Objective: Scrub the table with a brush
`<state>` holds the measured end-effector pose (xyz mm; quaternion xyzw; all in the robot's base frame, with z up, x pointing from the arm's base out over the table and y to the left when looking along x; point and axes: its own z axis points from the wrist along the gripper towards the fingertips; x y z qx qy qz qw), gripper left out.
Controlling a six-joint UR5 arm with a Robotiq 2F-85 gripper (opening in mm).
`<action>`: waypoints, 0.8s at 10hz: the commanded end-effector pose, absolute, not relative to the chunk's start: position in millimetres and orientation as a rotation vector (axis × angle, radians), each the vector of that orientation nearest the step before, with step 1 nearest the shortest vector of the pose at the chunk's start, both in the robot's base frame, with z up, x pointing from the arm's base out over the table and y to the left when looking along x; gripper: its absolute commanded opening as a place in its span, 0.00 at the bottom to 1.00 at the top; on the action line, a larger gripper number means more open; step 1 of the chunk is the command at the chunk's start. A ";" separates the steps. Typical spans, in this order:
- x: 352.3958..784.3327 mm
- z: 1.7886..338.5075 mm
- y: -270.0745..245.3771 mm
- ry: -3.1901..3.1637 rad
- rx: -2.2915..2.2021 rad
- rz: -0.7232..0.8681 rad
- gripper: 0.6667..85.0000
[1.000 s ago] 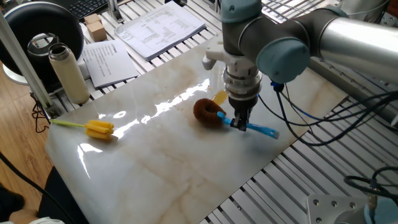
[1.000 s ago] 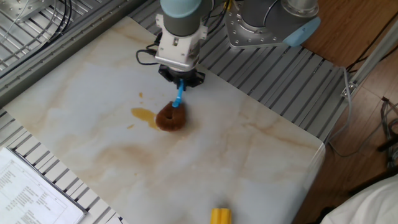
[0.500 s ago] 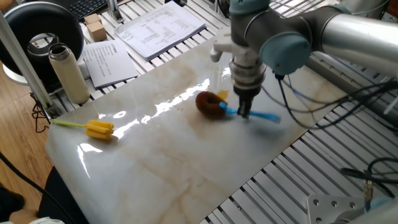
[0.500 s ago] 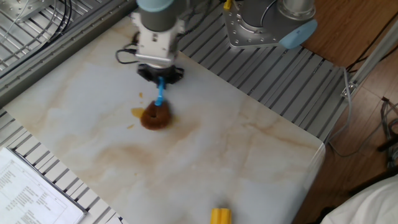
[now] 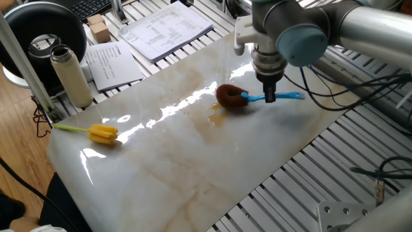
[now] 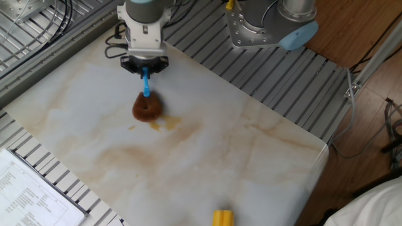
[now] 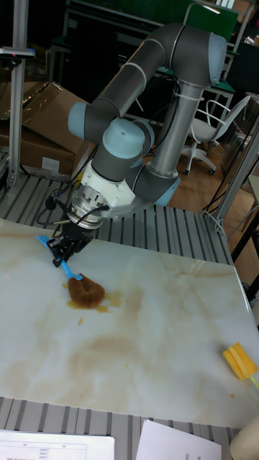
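Note:
The brush lies low on the white marble table (image 5: 167, 167) (image 6: 264, 169) (image 7: 165, 338). Its round brown head (image 5: 231, 98) (image 6: 146, 108) (image 7: 85, 290) presses on the slab, right at an amber liquid stain (image 5: 215, 118) (image 6: 161, 123) (image 7: 93, 305). The slim light-blue handle (image 5: 283, 96) (image 6: 146, 84) (image 7: 60, 263) runs from the head through my gripper (image 5: 270, 98) (image 6: 144, 71) (image 7: 62, 252), which is shut on it about mid-handle. The fingertips themselves are mostly hidden by the gripper body.
A yellow sponge-headed brush (image 5: 96, 133) (image 6: 222, 218) (image 7: 240, 362) lies near the table's other end. Papers (image 5: 164, 29), a thermos bottle (image 5: 69, 74) and a small box (image 5: 98, 27) sit beyond one edge. Slatted metal frame (image 6: 282, 81) surrounds the slab.
The gripper has dragged the brush across the slab, away from the yellow brush's end. The head has passed over the stain, leaving amber smears behind it.

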<state>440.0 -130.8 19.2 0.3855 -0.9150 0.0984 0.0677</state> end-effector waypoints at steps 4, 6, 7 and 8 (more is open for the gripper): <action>395.9 25.1 -93.7 -2.681 1.088 0.317 0.01; 399.0 38.6 -119.8 -2.660 1.119 0.330 0.01; 394.6 43.1 -135.8 -2.649 1.111 0.324 0.01; 373.5 49.3 -154.7 -2.602 1.031 0.320 0.01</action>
